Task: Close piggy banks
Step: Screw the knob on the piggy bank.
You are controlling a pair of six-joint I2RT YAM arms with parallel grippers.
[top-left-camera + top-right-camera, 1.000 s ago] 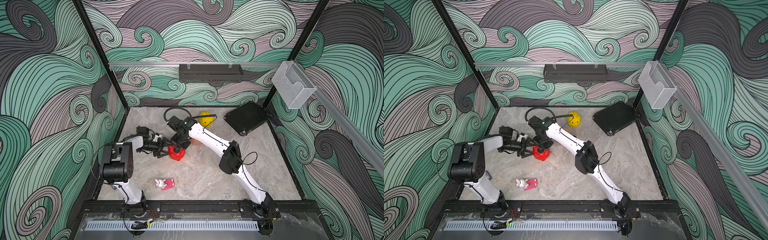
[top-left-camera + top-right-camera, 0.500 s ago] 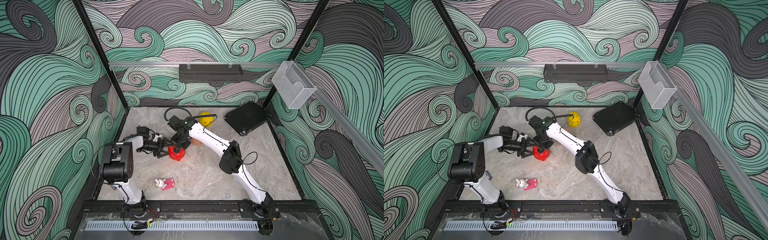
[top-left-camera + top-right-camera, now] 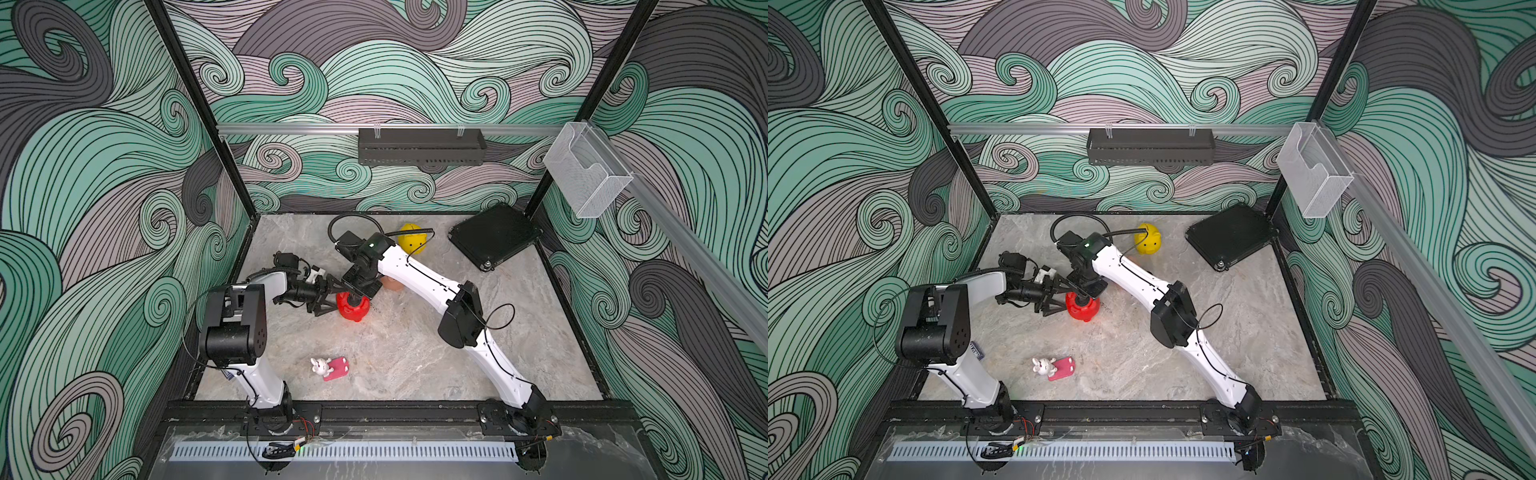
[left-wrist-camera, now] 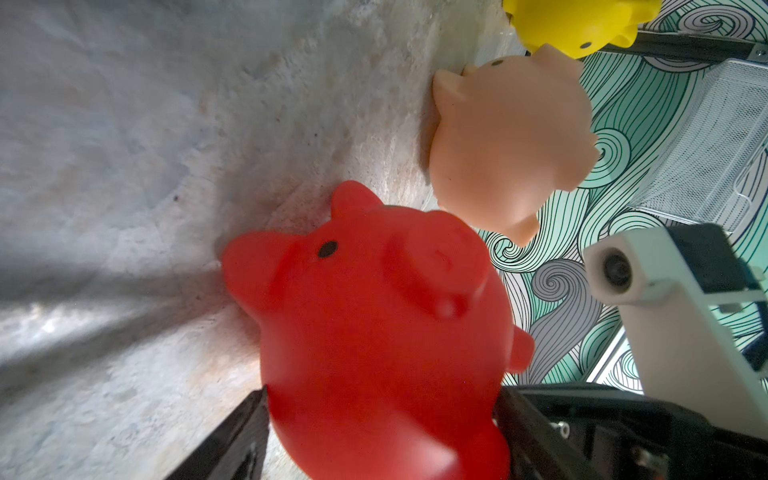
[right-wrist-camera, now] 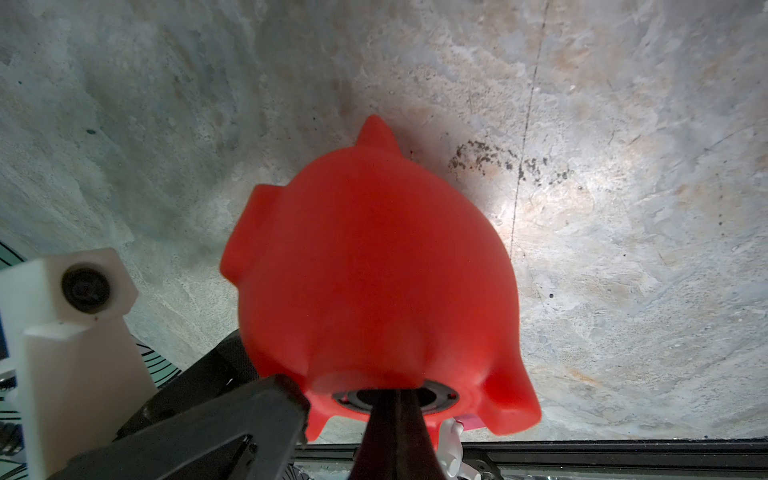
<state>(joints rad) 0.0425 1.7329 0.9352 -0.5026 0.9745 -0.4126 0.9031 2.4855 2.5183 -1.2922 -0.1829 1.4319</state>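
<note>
Nothing that we could see had moved in the last second; both arms stayed set around the red pig (image 3: 353,309). It stood left of centre on the bench (image 3: 415,353), turned ears-down with its belly hole up. Our left pincer (image 3: 332,298) was spread wide with a jaw on either flank of the pig, bracing it from the left. Our right pincer (image 5: 397,409) was fully closed, its joined tips pressed from above into the belly hole. A dark round piece showed there, but we could not tell whether it was seated. To do this well, we judged the push should run straight down the hole while the left grip held firm, since the round body could roll. The peach pig (image 3: 391,283) lay just right of the red one, under the right arm, so a sideways slip had little room there. The yellow pig (image 3: 411,243) sat farther back. Open bench lay to the near right, and the bunny toy (image 3: 320,366) was well apart on the near side.
</note>
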